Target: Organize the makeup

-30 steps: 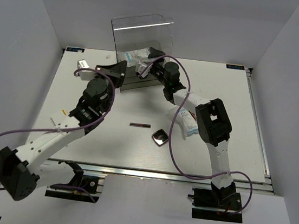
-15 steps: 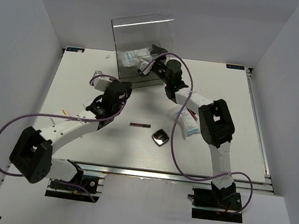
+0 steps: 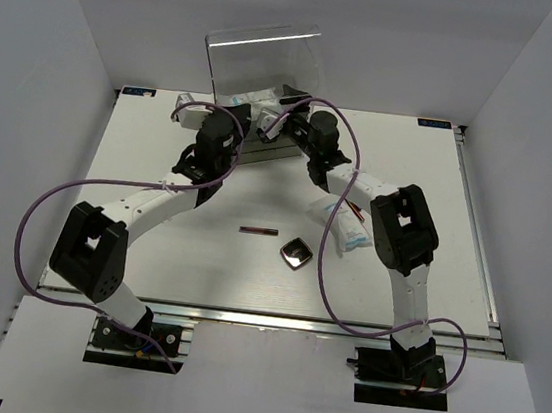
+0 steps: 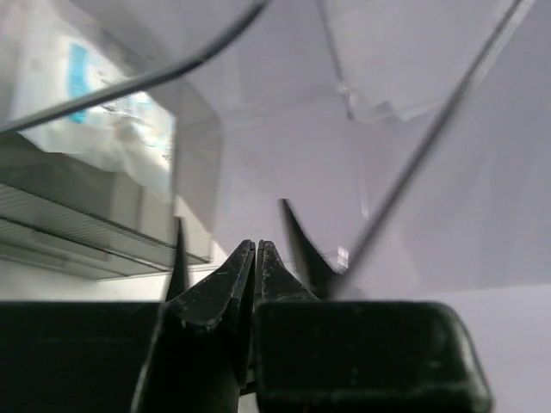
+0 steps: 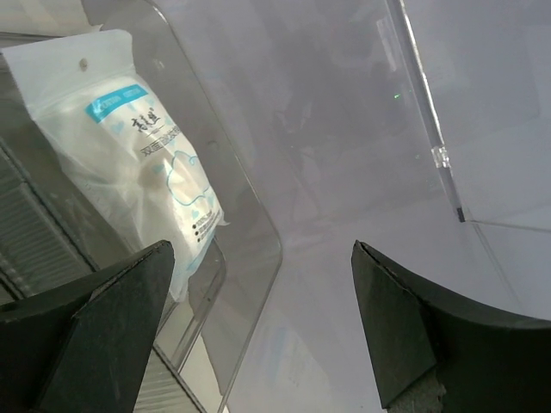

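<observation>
Clear acrylic forms the tall box [image 3: 266, 59] at the back of the white table [image 3: 473, 241], and both arms stretch toward it. On the left, the left gripper [image 4: 256, 251] is clenched, its two fingertips pressed together on nothing and pointed at the raised lid of the box; whether it touches the acrylic cannot be told. Behind the clear wall, up and to the left in the left wrist view, a white packet [image 5: 142, 163] with blue print lies in a clear tray of the box. The right gripper [image 5: 260, 251] sits just to the right of the left one, its jaws spread wide and empty, facing that same packet. Nearer the arm bases, on the bare table, a thin dark-red stick [image 3: 258, 231] lies flat. The dark compact [image 3: 297, 252] sits just to its right, apart from it. A second packet [image 3: 350, 234] lies further right, partly under the right arm.
</observation>
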`<state>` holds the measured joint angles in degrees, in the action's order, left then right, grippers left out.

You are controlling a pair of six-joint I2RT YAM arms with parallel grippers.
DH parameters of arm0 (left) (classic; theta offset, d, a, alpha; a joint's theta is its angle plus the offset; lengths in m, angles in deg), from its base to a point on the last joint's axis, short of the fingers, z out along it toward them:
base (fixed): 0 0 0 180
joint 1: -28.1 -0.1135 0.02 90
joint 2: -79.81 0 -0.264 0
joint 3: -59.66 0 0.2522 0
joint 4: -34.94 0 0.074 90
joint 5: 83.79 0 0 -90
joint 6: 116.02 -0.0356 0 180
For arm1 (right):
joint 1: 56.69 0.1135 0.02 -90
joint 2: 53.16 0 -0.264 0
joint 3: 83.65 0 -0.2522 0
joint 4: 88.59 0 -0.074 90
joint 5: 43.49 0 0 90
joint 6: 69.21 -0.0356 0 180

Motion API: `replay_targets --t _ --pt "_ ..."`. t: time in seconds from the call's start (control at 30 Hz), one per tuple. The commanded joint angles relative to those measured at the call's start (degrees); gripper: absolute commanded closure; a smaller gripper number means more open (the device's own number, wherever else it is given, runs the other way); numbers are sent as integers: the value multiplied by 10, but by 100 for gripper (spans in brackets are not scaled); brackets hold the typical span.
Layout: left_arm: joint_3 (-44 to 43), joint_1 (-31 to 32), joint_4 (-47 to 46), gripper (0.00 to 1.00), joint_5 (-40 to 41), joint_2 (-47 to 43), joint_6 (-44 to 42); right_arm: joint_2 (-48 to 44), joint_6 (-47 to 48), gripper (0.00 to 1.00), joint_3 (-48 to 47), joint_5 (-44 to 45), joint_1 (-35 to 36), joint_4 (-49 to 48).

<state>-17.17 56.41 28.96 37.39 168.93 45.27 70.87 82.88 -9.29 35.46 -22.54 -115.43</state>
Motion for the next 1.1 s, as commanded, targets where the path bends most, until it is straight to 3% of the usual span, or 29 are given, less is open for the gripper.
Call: replay_targets --t 0.0,0.33,0.6,0.73,0.83,0.87,1.0,1.07 --pt "-12 0 -70 84 -26 -3 -13 -48 -4 11 9 0 0 -41" --pt "1 -1 -136 82 -28 -13 -29 -135 -17 11 170 -21 0 -68" --pt "-4 -2 -166 81 -29 -5 -28 -173 -33 11 220 -6 0 -79" --pt "-7 -2 -173 81 -30 -7 -26 -246 -71 11 271 12 -4 -38" --pt "-6 -3 -178 81 -33 -9 -21 -298 -199 11 233 -23 -29 150" --pt "-4 -3 -180 81 -34 -10 -20 -305 -274 11 188 -41 -50 276" --pt "-1 -2 -183 81 -33 -13 -20 -335 -397 11 140 -86 -111 550" --pt "-1 -3 -186 81 -34 -13 -18 -347 -423 11 170 -78 -126 604"
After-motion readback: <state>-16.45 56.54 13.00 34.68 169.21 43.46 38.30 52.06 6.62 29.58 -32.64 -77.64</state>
